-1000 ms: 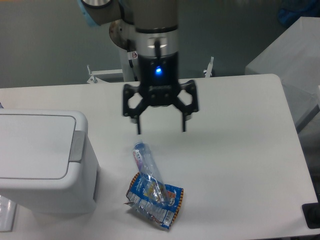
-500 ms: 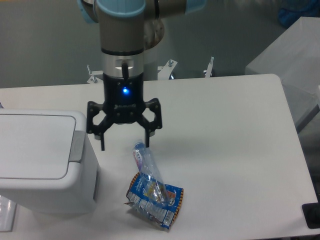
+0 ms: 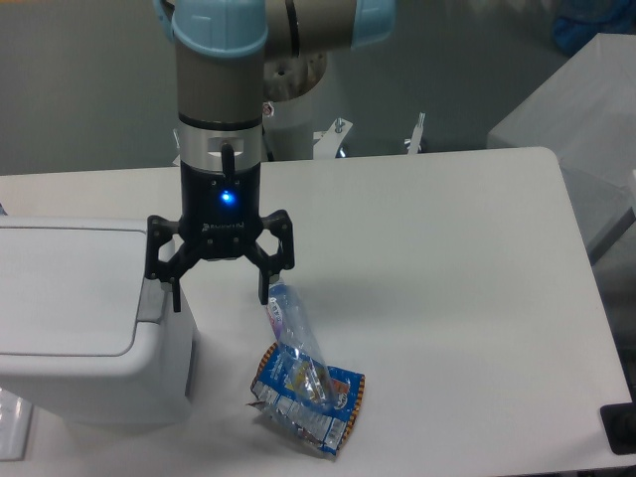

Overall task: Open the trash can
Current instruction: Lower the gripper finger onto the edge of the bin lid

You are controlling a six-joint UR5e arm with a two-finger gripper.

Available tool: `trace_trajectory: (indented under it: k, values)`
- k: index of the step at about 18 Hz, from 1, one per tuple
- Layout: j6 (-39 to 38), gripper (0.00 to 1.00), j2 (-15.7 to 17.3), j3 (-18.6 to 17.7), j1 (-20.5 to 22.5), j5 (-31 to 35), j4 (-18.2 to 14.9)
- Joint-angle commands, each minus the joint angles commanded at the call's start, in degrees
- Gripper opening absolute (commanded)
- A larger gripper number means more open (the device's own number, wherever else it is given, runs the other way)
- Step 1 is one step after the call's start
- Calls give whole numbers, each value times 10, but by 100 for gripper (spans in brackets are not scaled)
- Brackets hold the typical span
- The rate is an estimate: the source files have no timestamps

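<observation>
Trash can point(image 3: 84, 318) sits at the tabletop's point(image 3: 447, 258) left edge, lid flat and closed. My claw point(image 3: 220, 295) hangs with fingers spread wide apart, one fingertip point(image 3: 176, 301) over the bin's grey strip point(image 3: 152, 295), the other just beside a clear plastic bottle point(image 3: 306, 390) lying to the bin's right.

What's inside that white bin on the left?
Nothing inside shows: the trash can has its flat lid shut. The open gripper hangs over its grey-strip edge.

Hand point(image 3: 220, 296) downward, fingers spread wide
</observation>
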Motion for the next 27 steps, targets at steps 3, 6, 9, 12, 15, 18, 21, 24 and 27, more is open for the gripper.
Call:
trace_trajectory:
  k: [3,6,9,12,15,18,21,24,27]
  values:
    - [0,100,0,-3,-3,0,0]
    - [0,100,0,-8,-7,0,0]
    - [0,100,0,-11,-7,0,0]
    - [0,100,0,-15,-8,0,0]
    - [0,100,-1,-15,-12,-1,0]
    - [0,100,-3,-16,-13,0,0]
    - [0,100,-4,-16,-14,-1,0]
    - [0,100,-4,-17,-13,-1,0]
    - [-1,100,-4,-19,-13,-1,0]
